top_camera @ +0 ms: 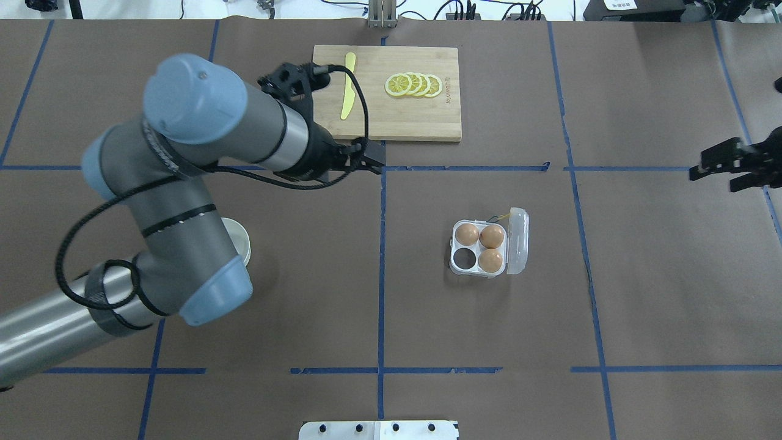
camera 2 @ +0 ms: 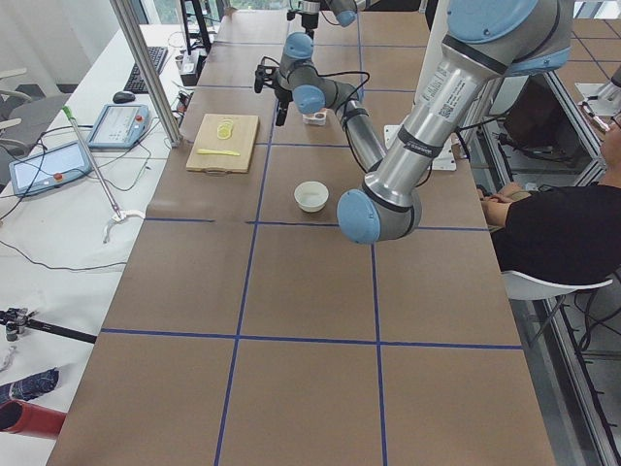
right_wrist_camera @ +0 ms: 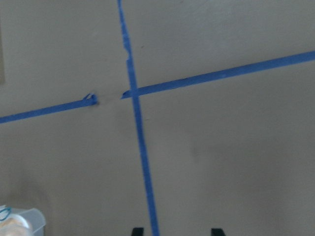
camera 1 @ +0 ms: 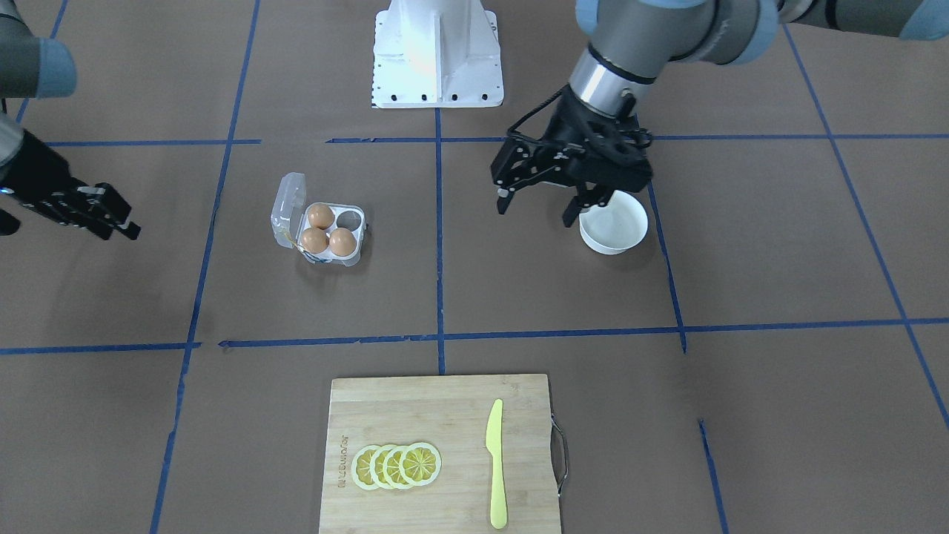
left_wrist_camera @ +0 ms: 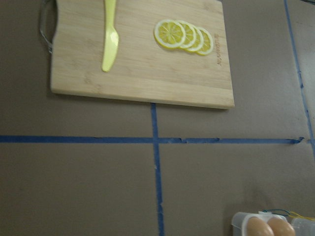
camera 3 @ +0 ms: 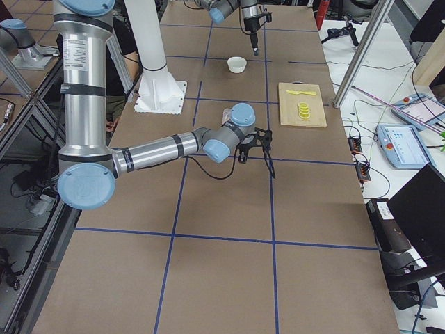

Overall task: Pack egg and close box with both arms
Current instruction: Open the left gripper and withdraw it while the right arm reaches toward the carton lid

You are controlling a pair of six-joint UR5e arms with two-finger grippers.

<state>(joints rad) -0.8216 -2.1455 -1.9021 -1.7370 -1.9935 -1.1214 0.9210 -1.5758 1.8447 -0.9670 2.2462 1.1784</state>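
Observation:
The clear four-cell box (camera 1: 361,256) sits open on the table, its lid (camera 1: 288,204) folded back. Three orange-brown eggs (camera 1: 320,215) fill three wells and one well (camera 1: 347,217) is empty. It also shows in the overhead view (top_camera: 479,272), and at the bottom edge of the left wrist view (left_wrist_camera: 238,221). My left gripper (camera 1: 537,213) is open and empty. It hovers beside the white bowl (camera 1: 614,222), far from the box. My right gripper (camera 1: 117,230) is open and empty, well off to the box's other side. Its fingertips (right_wrist_camera: 138,231) show apart in the right wrist view.
The white bowl looks empty. A bamboo cutting board (camera 1: 415,415) at the far side from the robot holds lemon slices (camera 1: 397,466) and a yellow knife (camera 1: 495,463). The white pedestal (camera 1: 436,52) stands at the robot's base. Blue tape lines cross the brown table.

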